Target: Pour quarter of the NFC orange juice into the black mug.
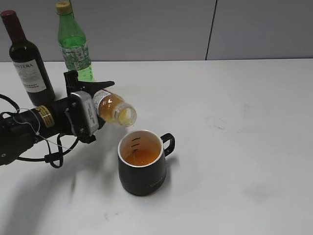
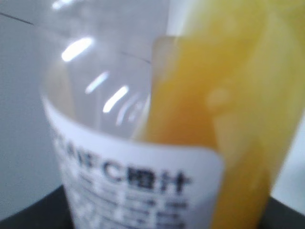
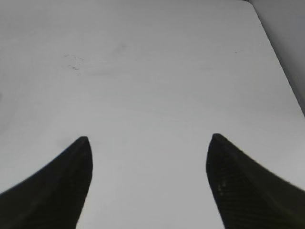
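Tipping NFC orange juice [image 1: 113,108] over black mug [image 1: 143,169].

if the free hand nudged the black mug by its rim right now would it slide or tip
Probably slide. The black mug looks squat and wide, and stands upright on the smooth white table. The juice already in it adds some weight low down, which likely steadies it, though a sharp push could slosh it. Its handle sticks out to one side, so an off-centre nudge might turn it.

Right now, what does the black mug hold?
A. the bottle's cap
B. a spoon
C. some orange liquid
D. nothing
C: in the exterior view orange liquid sits in the black mug, below its cream rim, while the left gripper holds the NFC orange juice tipped toward it.
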{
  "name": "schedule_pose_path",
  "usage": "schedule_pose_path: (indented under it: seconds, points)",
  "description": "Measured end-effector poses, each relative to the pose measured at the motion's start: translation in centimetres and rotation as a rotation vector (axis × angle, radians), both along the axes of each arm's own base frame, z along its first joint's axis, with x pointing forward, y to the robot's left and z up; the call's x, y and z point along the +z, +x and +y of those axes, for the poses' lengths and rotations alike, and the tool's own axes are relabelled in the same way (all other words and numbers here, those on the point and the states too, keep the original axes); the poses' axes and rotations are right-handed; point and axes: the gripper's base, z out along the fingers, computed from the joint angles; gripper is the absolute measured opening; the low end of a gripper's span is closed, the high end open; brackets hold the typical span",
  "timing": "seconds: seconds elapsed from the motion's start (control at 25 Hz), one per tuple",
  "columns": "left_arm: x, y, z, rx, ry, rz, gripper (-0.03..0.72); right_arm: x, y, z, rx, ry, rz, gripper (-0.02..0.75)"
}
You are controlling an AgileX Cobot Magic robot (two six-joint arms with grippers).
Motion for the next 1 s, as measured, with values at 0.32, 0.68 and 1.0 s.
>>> schedule_pose_path:
  seconds: [0.32,0.68,1.0]
  points:
    - [-0.75,-0.21,-0.16,0.041,-0.318,0.316,0.469,0.00,0.00,0.00,0.000,0.000,0.000,0.566]
    - [-0.73,-0.07,-0.02,0.154,-0.777,0.713,0.469,0.00,0.00,0.00,0.000,0.000,0.000,0.566]
    - [-0.80,0.37,0.38,0.229,-0.928,0.787,0.469,0.00,0.00,0.00,0.000,0.000,0.000,0.566]
